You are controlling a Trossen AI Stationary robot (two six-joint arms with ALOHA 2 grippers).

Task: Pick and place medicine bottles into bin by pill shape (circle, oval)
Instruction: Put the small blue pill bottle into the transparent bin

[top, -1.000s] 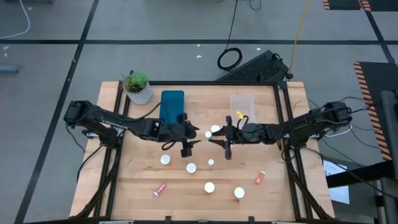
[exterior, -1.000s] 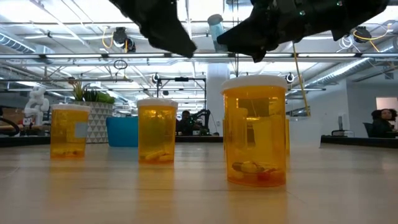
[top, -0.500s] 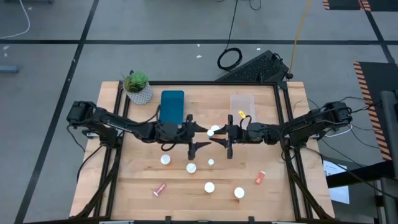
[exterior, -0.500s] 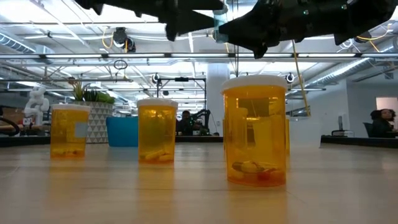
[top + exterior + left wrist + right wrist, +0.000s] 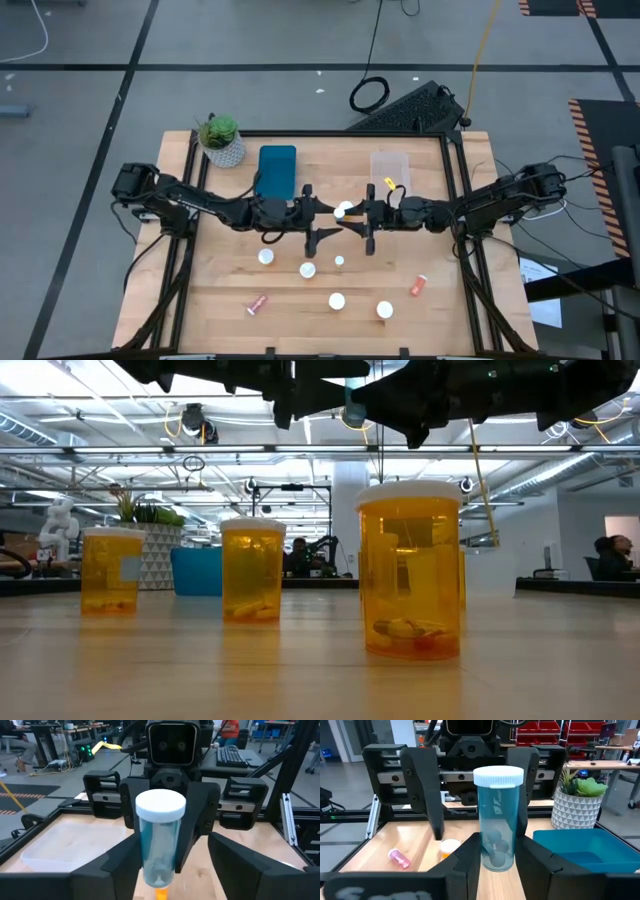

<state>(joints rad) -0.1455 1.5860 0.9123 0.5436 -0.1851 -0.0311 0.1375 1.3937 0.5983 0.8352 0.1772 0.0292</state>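
While the blue-tinted bottle [image 5: 498,820] hangs above mid-table, beside the blue bin [image 5: 277,171], we see our right gripper [image 5: 352,218] clamped on its base. Our left gripper [image 5: 318,213] faces it, fingers spread wide on both sides of the bottle, not touching.

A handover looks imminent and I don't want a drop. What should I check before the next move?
1. Right end effector shut on the bottle: ok.
2. Bottle upright, cap on: ok.
3. Left end effector open and facing the bottle: ok.
4. Bottle far enough between the left fingers to close on: cannot tell.
5. Pill shape readable: ok, round pills.
6. Whether round pills go in the blue bin or the clear bin: cannot tell.
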